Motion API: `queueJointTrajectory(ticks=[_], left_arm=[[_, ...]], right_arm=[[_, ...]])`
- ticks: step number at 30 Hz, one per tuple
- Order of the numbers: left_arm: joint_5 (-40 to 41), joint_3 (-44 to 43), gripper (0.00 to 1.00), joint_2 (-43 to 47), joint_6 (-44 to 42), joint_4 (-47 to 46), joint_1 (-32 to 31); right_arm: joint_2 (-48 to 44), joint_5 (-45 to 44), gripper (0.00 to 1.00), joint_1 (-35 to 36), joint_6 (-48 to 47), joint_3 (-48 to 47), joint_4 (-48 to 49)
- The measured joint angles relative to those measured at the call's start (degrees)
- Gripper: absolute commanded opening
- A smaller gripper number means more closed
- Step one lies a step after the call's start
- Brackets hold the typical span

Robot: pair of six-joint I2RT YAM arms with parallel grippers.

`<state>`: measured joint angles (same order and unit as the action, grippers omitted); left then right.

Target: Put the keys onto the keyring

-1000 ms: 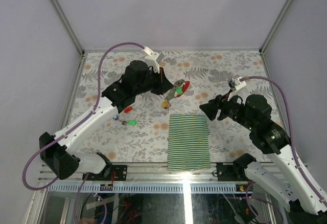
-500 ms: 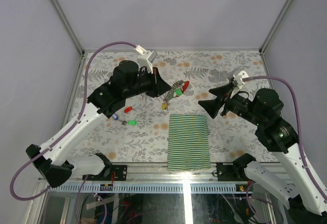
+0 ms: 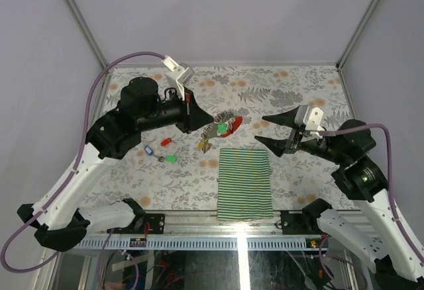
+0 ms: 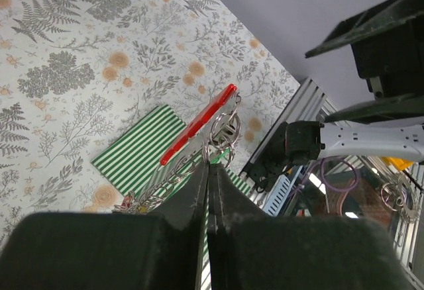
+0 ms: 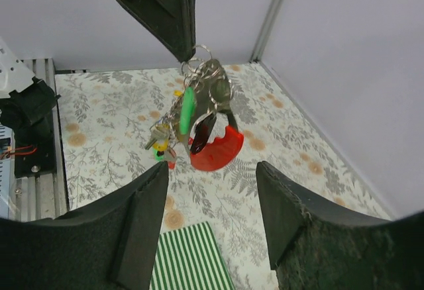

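Three loose keys (image 3: 171, 159): flat on table (image 3: 298, 91), red, blue, green tags, left of striped cloth (image 3: 245, 183).
Left jaws: clenched on keyring (image 5: 213, 90), held in the air.
Keyring load: red clip (image 5: 215, 151), green- and yellow-tagged keys (image 5: 187, 114) hanging.
Right jaws: released, facing keyring, not touching.

Floral-patterned surface (image 3: 278, 91) from above.
Striped cloth (image 3: 245, 183) (green and white) at the front; three tagged keys (image 3: 168, 140) lie to its left.
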<state>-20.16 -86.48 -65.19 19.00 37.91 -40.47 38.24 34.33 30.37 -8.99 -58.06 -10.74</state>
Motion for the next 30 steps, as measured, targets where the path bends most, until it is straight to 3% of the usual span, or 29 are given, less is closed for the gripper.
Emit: queueJointTrajectory(ticks=[8,30], left_arm=[[-1.55,0.0,0.0,1.2,-0.9,3.08,0.0],[-4.42,-0.09,0.0,1.55,-1.4,3.1,-0.02]], right_arm=[[9.25,8.68,0.53,-0.02,-2.62,-1.33,2.47],[17.07,13.84,0.47,0.0,-5.4,-1.57,3.78]])
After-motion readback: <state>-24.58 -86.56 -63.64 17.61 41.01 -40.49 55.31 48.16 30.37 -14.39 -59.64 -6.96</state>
